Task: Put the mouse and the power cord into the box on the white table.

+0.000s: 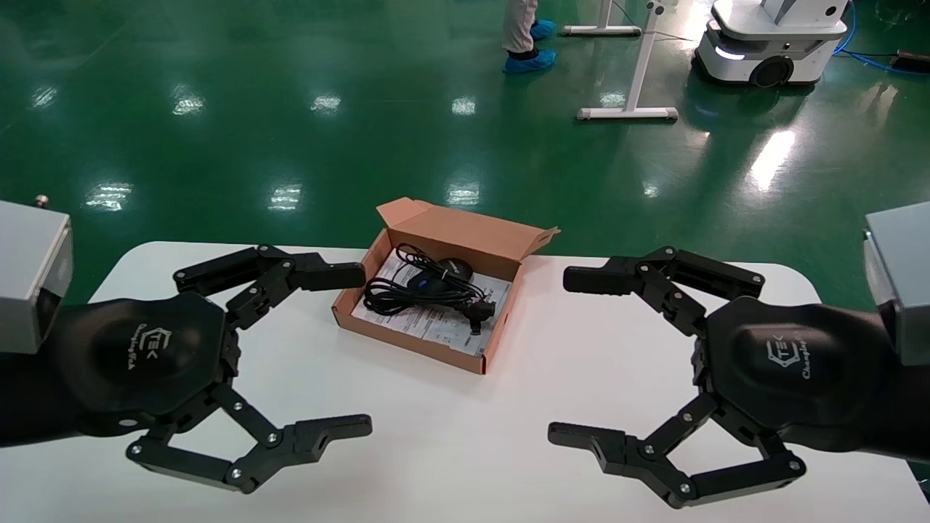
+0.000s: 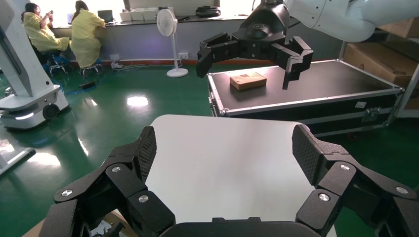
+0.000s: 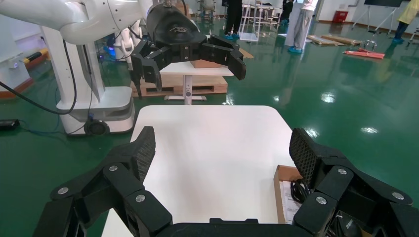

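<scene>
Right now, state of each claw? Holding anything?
Left claw: open, holding nothing, over the white table.
Right claw: open, holding nothing, over the same table.

The white table (image 1: 450, 428) carries one thing — the open box (image 1: 501, 330), near its far edge.

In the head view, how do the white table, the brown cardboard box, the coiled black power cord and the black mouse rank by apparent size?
1. White table
2. Brown cardboard box
3. Coiled black power cord
4. Black mouse, partly hidden under the cord, so its full size is unsure.
</scene>
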{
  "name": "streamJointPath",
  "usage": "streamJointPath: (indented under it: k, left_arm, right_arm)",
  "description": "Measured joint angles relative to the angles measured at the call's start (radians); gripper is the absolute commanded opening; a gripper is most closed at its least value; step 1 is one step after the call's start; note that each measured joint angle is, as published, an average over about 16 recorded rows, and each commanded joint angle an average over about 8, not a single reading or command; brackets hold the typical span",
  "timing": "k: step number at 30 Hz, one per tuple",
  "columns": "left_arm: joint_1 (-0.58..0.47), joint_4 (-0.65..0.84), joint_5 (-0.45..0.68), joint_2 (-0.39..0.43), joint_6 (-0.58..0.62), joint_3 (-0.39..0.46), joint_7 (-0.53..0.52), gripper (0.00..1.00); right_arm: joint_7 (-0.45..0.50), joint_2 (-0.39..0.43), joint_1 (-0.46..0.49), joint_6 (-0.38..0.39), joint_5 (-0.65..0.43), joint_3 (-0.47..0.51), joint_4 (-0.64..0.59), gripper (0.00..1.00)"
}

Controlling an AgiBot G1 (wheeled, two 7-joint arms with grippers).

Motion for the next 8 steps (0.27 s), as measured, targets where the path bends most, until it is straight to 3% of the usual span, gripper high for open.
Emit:
streamJointPath:
  k: [8]
  left_arm:
    - [0.000,0.000,0.000,0.000,0.000,0.000,0.000,1.00]
  right_arm:
    - [0.000,0.000,0.000,0.000,0.000,0.000,0.000,1.00]
